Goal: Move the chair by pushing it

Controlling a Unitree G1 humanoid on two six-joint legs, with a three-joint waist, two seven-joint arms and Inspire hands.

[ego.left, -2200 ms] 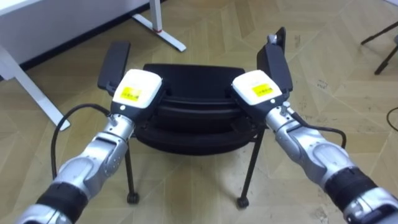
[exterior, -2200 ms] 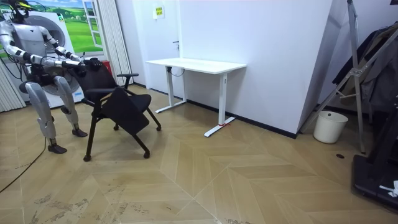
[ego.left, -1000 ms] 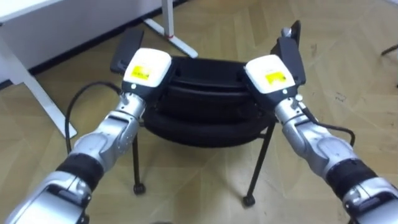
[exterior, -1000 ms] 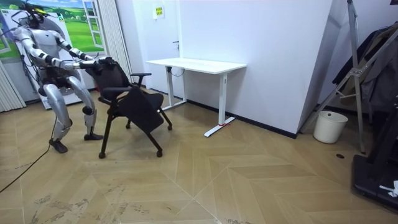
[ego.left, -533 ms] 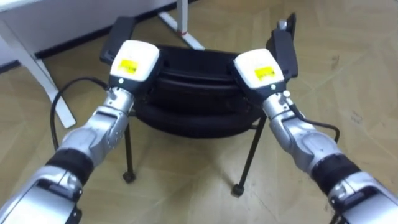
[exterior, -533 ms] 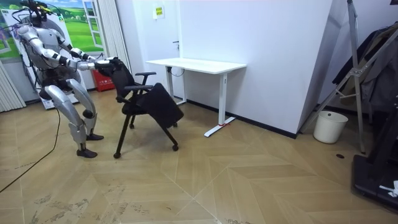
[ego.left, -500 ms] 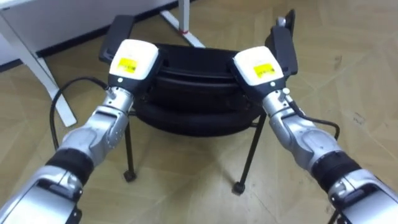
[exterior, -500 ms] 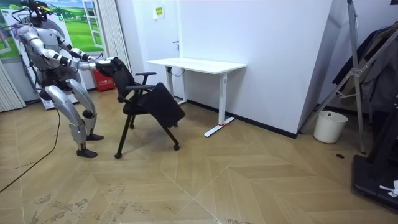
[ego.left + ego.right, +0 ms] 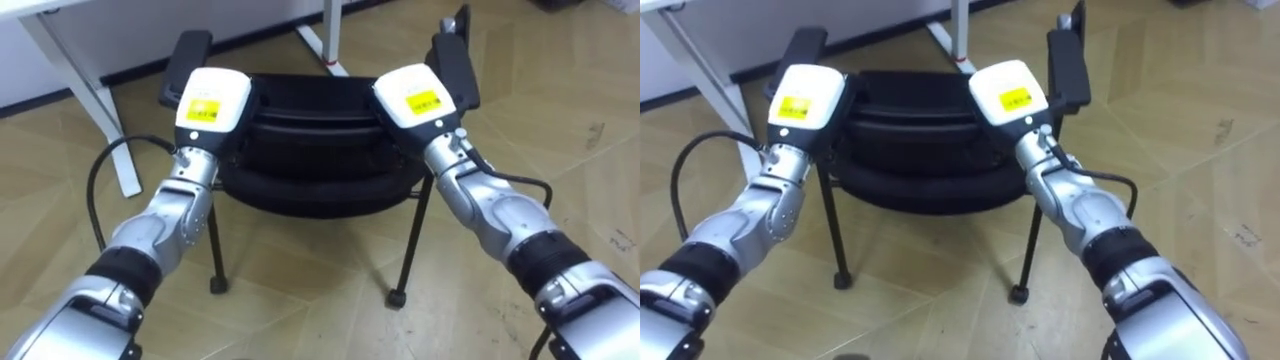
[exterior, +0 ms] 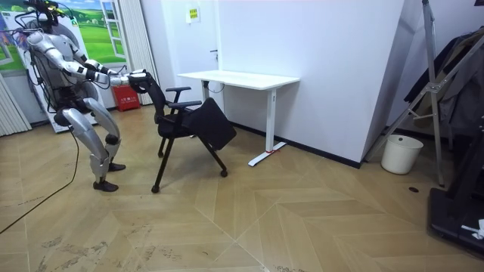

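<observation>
Close up, both arms reach forward, roughly parallel. Left hand [image 9: 212,98] and right hand [image 9: 412,95] are at top edge of black chair [image 9: 310,150] backrest, one near each end. Fingers hidden over far side, so grip cannot tell. Chair stands on wood floor [image 9: 300,300], white bench [image 10: 238,78] near beyond.

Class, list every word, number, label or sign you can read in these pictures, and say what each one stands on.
Yellow sticker on the left hand: print too small to read.
Matching sticker on the right hand: too small to read.
Yellow notice on the wall: too blurred to read.
</observation>
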